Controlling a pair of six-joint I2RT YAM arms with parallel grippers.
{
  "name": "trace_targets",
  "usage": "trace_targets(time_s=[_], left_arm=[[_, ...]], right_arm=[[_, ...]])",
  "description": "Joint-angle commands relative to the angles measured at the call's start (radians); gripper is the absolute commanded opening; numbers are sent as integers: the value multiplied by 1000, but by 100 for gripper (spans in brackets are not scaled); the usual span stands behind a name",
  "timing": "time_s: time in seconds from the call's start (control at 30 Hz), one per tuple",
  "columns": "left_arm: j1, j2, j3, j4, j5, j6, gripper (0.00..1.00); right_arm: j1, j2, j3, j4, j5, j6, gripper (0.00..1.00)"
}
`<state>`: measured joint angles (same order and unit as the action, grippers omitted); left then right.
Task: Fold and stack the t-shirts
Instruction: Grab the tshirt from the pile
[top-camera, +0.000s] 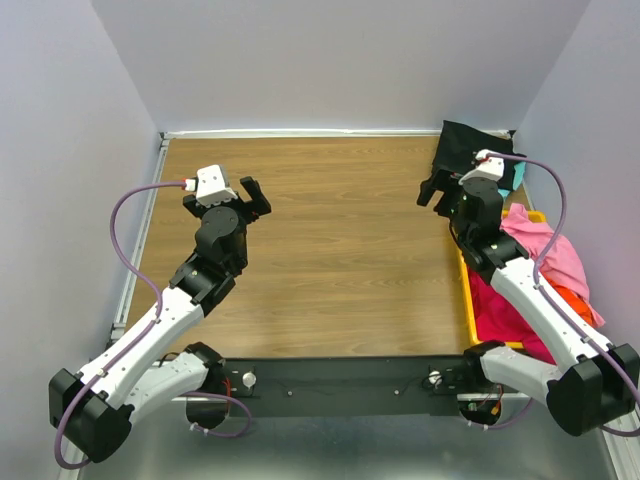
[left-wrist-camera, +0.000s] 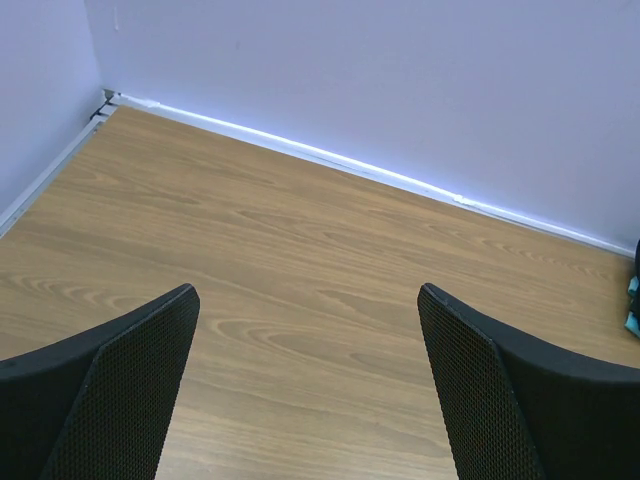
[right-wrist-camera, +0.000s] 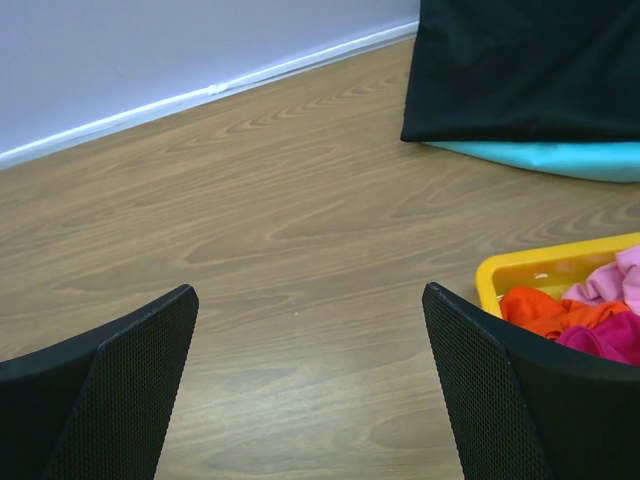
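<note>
A folded black t-shirt lies on a teal t-shirt at the table's far right corner; both show in the right wrist view, the black one over the teal one. A pink t-shirt, an orange one and a crimson one lie crumpled in the yellow bin. My right gripper is open and empty, above bare wood just left of the stack and bin. My left gripper is open and empty over the table's left half.
The wooden table is walled at the back and both sides by pale walls. The yellow bin stands along the right edge. A black bar with the arm bases runs along the near edge.
</note>
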<state>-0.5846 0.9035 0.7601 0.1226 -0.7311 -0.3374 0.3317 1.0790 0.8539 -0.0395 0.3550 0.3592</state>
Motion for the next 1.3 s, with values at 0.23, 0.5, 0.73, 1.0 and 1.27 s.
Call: trace_targets(time_s=[0.23,0.5,0.73,1.0,1.27], left_arm=[[-3,6,2,-18,-74,-9,98],[-1,11,-10,22,16,12,98],[-1,-24,-27,31,59,11,98],[-1,-58,-45,46,94,8,98],[-1,-75,-58,52,88,5,98]], right_arm=[[-11,50,48,-97,209,4,100],[-262,39,40,-211,2,20,100],[-408,186,17,-214,-186,7,100],[-454,265,-3,-212,-254,7,100],[-464,372,-3,-211,-245,18,99]])
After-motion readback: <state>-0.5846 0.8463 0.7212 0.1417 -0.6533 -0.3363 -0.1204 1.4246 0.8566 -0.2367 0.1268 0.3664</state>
